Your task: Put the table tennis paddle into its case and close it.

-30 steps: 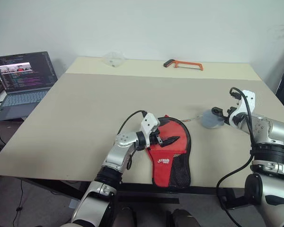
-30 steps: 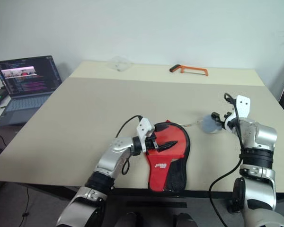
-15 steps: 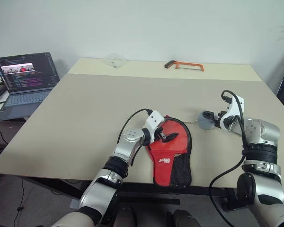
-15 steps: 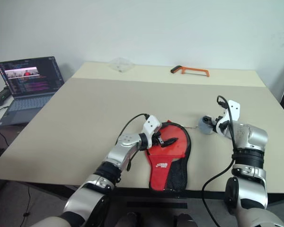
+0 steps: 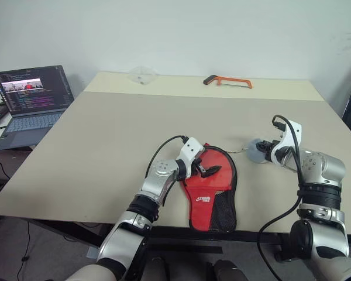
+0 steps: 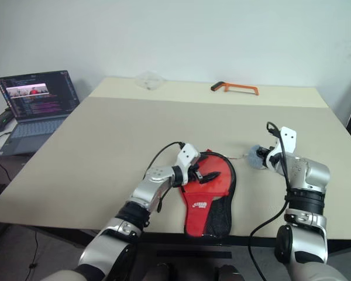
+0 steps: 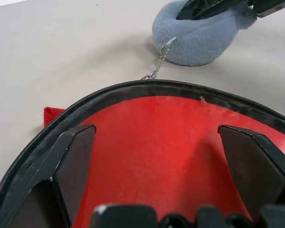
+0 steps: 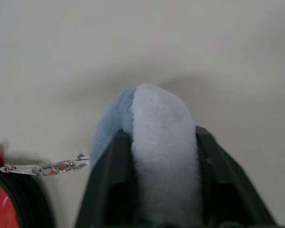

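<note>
A laptop (image 5: 29, 96) sits off the bench's (image 5: 105, 134) left edge. The left gripper (image 5: 209, 171) hovers open over the red case (image 5: 213, 193), which lies near the bench's front edge. Just right of the case, the right gripper (image 5: 261, 147) pinches a grey fluffy disc (image 8: 152, 137) chained to it.

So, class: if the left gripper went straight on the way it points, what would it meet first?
Probably the red-and-black fabric paddle case; the left gripper hovers open above it.
</note>
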{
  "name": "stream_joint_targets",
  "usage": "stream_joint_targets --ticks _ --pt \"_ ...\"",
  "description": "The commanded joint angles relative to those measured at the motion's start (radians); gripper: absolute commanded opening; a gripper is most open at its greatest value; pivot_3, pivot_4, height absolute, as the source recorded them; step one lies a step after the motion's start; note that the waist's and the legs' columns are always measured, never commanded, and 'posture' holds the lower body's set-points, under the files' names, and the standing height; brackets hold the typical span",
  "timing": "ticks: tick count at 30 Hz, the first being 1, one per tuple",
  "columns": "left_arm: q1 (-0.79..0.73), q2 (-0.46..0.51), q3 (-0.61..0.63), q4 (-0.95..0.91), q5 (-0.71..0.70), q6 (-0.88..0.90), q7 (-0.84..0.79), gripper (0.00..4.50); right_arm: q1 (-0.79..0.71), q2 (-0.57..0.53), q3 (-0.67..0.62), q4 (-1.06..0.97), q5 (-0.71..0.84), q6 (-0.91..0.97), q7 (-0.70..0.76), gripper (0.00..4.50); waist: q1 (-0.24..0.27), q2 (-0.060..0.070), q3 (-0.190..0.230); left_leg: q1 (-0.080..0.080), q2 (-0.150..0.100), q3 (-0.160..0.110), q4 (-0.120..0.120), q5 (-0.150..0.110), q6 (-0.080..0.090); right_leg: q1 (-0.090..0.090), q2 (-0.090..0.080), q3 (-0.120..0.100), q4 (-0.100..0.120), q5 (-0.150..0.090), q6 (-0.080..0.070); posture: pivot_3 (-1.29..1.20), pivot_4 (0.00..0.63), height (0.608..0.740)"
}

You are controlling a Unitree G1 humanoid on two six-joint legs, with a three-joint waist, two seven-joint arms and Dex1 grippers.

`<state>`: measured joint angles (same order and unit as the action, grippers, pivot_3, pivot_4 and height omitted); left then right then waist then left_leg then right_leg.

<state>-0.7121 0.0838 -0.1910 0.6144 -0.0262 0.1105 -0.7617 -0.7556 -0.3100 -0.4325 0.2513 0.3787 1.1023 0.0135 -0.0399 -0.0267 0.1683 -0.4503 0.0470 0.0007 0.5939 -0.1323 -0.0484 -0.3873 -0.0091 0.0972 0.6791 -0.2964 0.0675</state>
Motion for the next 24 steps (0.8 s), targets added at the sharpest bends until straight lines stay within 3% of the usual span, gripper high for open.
stream_joint_targets --ticks 1,4,9,15,20,24 --pt "0.035 -0.009 -0.028 0.019 0.013 0.04 0.0 4.5 -0.014 -0.012 -0.008 -0.032 0.005 0.006 -0.01 0.58 0.0 0.0 0.0 0.0 0.0 0.0 0.0 0.0 0.0 0.0 0.0 0.0 0.0 0.0 0.0 0.0 0.15 0.74" --pt "0.037 -0.01 -0.03 0.015 0.014 0.047 0.0 4.5 -0.02 -0.059 0.019 -0.051 -0.021 -0.025 0.007 0.3 0.0 0.0 0.0 0.0 0.0 0.0 0.0 0.0 0.0 0.0 0.0 0.0 0.0 0.0 0.0 0.0 0.15 0.74" --pt "0.041 -0.008 -0.036 0.023 0.018 0.048 -0.006 4.5 -0.002 -0.218 0.117 -0.036 -0.108 -0.11 0.068 0.26 0.006 0.0 0.0 -0.001 -0.001 0.001 -0.001 0.0 0.0 -0.001 -0.001 0.0 -0.002 0.0 0.0 0.0 0.15 0.74" --pt "0.039 -0.009 -0.041 0.037 0.018 0.047 -0.003 4.5 0.102 -0.381 0.201 -0.102 -0.108 -0.075 0.216 0.26 0.018 0.001 0.0 -0.002 -0.002 0.0 -0.001 0.0 0.0 0.0 -0.002 -0.001 -0.003 -0.001 0.0 0.0 0.15 0.74" --pt "0.034 0.001 -0.045 0.044 0.022 0.04 -0.005 4.5 0.346 -0.653 0.335 -0.401 -0.035 -0.056 0.559 0.25 0.026 0.003 -0.001 -0.003 -0.006 0.001 -0.001 0.0 0.0 0.0 -0.006 -0.001 -0.005 -0.003 0.004 0.0 0.15 0.74" --pt "0.029 0.009 -0.048 0.056 0.023 0.037 -0.012 4.5 0.564 -0.86 0.319 -0.658 0.029 -0.203 0.845 0.24 0.014 0.004 -0.002 -0.001 -0.006 0.0 -0.001 -0.002 0.001 0.002 -0.007 -0.001 -0.006 -0.005 0.006 0.0 0.15 0.74"
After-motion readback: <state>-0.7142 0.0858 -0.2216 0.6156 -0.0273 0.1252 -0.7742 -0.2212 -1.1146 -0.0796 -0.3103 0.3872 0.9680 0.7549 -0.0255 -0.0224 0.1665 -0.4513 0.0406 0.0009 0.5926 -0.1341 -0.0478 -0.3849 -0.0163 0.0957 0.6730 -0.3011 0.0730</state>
